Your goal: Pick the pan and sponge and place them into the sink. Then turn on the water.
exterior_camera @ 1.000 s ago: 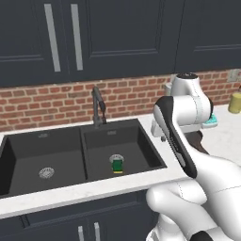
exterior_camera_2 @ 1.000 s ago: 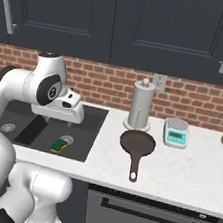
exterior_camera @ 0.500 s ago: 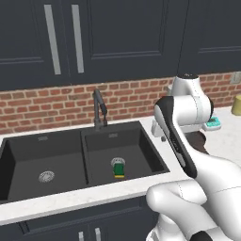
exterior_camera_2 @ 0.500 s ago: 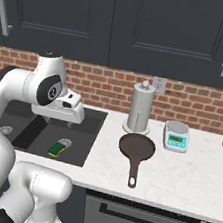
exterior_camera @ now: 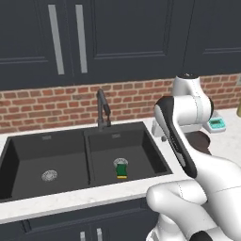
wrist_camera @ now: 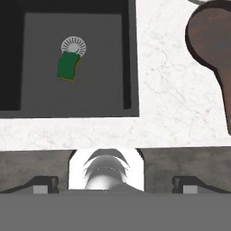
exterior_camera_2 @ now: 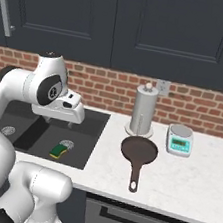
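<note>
Along the brick-backed counter (exterior_camera_2: 184, 180), the black double-basin sink (exterior_camera: 28, 141) holds one item: the sponge (exterior_camera: 122, 170), green side up, lying on the floor of the right basin and touching the near edge of that basin's round drain (exterior_camera: 120, 163). Left basin holds nothing but its own drain (exterior_camera: 49, 176). Hand view confirms the sponge (wrist_camera: 68, 66) overlapping the lower edge of the drain grille. Dark arched faucet (exterior_camera: 102, 109) stands behind the divider between the basins; no stream at its spout. The pan (exterior_camera_2: 139, 150) sits outside the sink, flat on the counter to the right of the right basin, bowl toward the wall, straight handle (exterior_camera_2: 135, 175) pointing toward the counter's front edge; nothing lies in it. Just behind the pan stands an upright paper-towel holder (exterior_camera_2: 144, 110), close to the pan's far rim; whether they touch cannot be told. A small kitchen scale (exterior_camera_2: 179, 139) sits beside the pan to its right, apart from it. Gripper (exterior_camera_2: 61, 122) hangs short of the right basin, high over the counter's front edge, fingers spread wide apart, nothing between them. Bare counter strip separates sink edge from pan; nothing stands between the two.
</note>
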Controlling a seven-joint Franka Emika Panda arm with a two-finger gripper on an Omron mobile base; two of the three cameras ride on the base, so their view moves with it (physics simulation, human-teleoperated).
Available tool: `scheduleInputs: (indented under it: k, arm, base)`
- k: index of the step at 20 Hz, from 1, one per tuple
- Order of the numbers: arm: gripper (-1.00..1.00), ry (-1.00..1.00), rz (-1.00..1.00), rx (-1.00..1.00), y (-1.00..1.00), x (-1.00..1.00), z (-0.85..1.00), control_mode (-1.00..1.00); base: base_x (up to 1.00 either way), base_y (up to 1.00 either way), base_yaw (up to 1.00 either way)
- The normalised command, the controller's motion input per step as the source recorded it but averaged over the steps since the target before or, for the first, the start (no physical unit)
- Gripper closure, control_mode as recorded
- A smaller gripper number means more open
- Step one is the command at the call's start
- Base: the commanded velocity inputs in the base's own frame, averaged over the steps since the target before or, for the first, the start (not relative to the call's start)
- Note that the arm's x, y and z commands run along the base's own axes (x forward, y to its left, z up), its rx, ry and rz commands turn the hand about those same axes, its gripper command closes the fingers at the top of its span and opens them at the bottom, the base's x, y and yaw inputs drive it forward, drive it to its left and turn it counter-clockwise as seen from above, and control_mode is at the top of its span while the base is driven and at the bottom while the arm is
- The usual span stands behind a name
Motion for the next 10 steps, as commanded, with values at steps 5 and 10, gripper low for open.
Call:
scheduleInputs:
  k: [5,10]
  arm:
    - [-1.0,0.0,0.0,0.0,0.0,0.0,0.0,1.0]
    - [-1.0,0.0,0.0,0.0,0.0,0.0,0.0,1.0]
  base:
    - [0.3,-0.12,0.06]
    - [0.24,-0.14,0.05]
